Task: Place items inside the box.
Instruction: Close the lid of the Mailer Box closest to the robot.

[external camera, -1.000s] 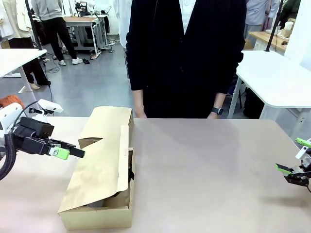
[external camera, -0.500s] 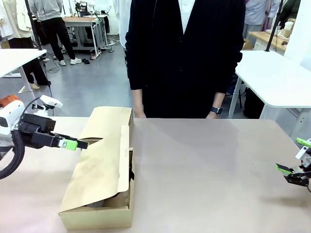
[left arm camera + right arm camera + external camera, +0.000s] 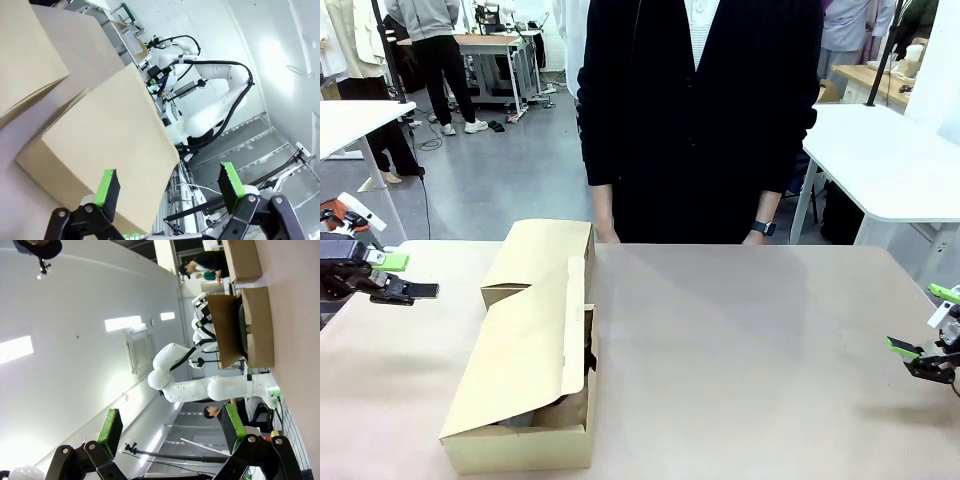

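A shallow, rectangular box (image 3: 525, 365) of plain brown cardboard is seen on the left half of the smooth, matte beige bench (image 3: 740, 350), its wide flap lid lowered at a slant, a narrow gap left along the right edge. Something dark is glimpsed inside through that gap. The left pincer (image 3: 402, 277) is held spread apart at the bench's left edge, away from the box. The right pincer (image 3: 920, 322), green-padded, is held spread apart at the far right. A person (image 3: 700, 120) in dark knitwear is seen standing behind the bench.
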Motion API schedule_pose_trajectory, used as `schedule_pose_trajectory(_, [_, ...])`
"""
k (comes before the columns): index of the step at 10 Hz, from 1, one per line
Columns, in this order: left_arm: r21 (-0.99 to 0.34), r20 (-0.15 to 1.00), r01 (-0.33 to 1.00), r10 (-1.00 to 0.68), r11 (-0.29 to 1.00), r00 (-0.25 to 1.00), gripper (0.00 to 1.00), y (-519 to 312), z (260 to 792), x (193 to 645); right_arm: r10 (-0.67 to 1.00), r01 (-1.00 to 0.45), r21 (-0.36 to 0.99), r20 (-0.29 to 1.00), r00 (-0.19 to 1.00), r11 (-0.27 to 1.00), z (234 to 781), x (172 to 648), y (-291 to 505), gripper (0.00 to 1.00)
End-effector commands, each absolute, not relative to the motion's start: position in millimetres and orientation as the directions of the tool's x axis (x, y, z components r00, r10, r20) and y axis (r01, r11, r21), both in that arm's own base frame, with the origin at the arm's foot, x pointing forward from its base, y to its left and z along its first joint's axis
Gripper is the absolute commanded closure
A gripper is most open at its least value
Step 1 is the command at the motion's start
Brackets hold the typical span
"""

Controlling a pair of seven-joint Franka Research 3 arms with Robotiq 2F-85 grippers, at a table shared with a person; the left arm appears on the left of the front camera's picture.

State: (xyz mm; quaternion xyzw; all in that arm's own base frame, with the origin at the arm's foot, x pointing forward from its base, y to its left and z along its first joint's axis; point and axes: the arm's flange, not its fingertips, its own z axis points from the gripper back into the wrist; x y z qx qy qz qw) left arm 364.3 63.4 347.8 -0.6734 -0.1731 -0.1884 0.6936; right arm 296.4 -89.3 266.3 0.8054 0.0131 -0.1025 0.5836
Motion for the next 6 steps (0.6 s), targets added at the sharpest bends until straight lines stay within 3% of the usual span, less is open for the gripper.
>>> schedule_pose_trajectory(1, [-0.799, 0.592, 0.596, -0.071, 0.080, 0.803, 0.00, 29.5, 353.9, 365.4, -0.109, 0.156, 0.932, -0.201, 0.974, -0.327, 273.8, 299.8, -90.2, 0.00])
schedule_pose_trajectory(6, [-0.799, 0.592, 0.596, -0.071, 0.080, 0.803, 0.00, 29.5, 353.9, 365.4, -0.109, 0.156, 0.932, -0.201, 0.974, -0.327, 273.8, 299.8, -90.2, 0.00])
